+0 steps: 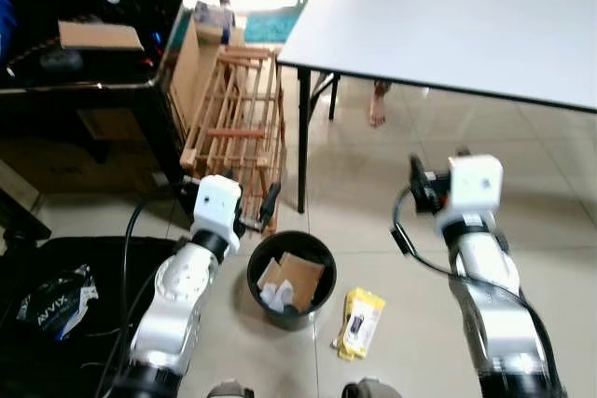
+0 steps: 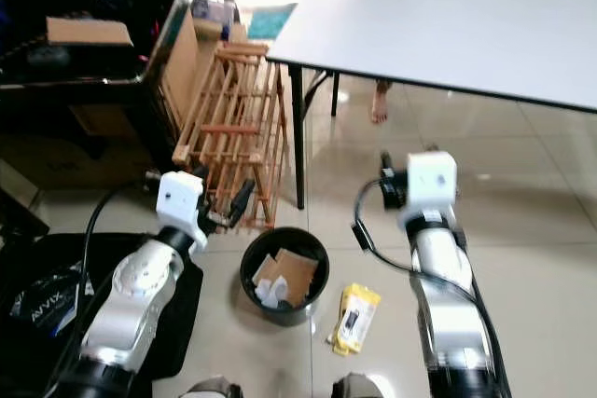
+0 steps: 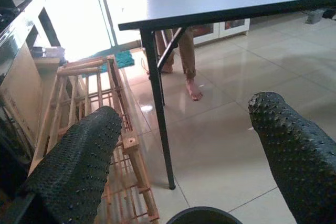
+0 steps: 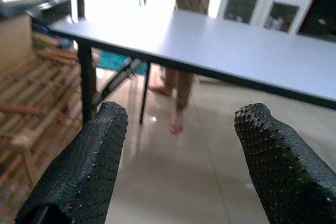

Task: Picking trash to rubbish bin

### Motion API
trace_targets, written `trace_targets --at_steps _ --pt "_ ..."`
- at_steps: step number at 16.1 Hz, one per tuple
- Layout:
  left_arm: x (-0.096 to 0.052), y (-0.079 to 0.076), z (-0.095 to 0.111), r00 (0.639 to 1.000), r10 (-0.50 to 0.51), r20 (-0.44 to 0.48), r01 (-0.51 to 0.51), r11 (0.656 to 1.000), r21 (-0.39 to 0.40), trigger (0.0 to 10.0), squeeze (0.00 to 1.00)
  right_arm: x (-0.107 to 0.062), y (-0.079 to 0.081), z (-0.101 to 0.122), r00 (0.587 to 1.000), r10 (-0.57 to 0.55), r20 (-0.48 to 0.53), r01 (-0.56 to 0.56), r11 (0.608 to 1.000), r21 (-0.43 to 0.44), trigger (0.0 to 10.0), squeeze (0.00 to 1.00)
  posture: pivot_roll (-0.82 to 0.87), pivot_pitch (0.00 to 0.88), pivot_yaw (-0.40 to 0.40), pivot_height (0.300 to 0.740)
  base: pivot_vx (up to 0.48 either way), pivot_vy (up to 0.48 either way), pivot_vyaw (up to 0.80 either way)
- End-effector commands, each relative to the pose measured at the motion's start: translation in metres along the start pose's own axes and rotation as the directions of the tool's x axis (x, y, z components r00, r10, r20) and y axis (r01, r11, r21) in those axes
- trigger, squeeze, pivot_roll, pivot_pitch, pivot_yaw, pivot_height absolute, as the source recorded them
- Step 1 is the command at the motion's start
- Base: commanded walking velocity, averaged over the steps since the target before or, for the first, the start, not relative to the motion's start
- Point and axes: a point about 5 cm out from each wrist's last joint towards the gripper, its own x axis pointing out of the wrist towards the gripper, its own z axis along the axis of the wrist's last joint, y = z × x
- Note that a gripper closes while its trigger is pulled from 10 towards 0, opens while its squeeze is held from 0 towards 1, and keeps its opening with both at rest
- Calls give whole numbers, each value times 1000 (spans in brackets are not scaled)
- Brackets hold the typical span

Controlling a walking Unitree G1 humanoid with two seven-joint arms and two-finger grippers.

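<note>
Here the black rubbish bin (image 1: 291,279) stood on the tiled floor (image 1: 392,193), cardboard scraps (image 1: 298,277) inside. A yellow packet (image 1: 360,322) lay just beside it. The left gripper (image 3: 184,156) hovered above the bin, the right gripper (image 4: 176,161) further off, both spread wide and empty.

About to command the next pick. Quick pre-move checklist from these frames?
1. Target located: yellow packet lies flat on the tile floor, just right of the black bin: ok.
2. Bin has room: it holds cardboard and crumpled paper, not full: ok.
3. Left pincer open and holding nothing: ok.
4. Right pincer open and holding nothing: ok.
5. Pincers aimed at the target: both point toward the table, not down at the packet: not ok.
6. Person clear: bare feet stand beyond the table, away from the packet: ok.
</note>
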Motion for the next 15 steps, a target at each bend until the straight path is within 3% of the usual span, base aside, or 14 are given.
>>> trace_targets --at_steps 1,4,15 --pt "-3 -1 0 1000 -7 -1 7 1000 3 10000 0 -5 -2 3 999 -33 -7 33 999 2 10000 0 -20 88 25 740 0 0 0" --pt "-1 -7 -2 999 -32 -4 32 999 -20 10000 0 -10 3 5 999 -35 -26 36 999 19 10000 0 -28 93 23 740 0 0 0" --pt "2 -14 -3 998 -58 -7 58 998 -33 10000 0 -9 11 11 999 0 -54 1 1000 23 10000 0 -44 97 21 740 0 -480 0"
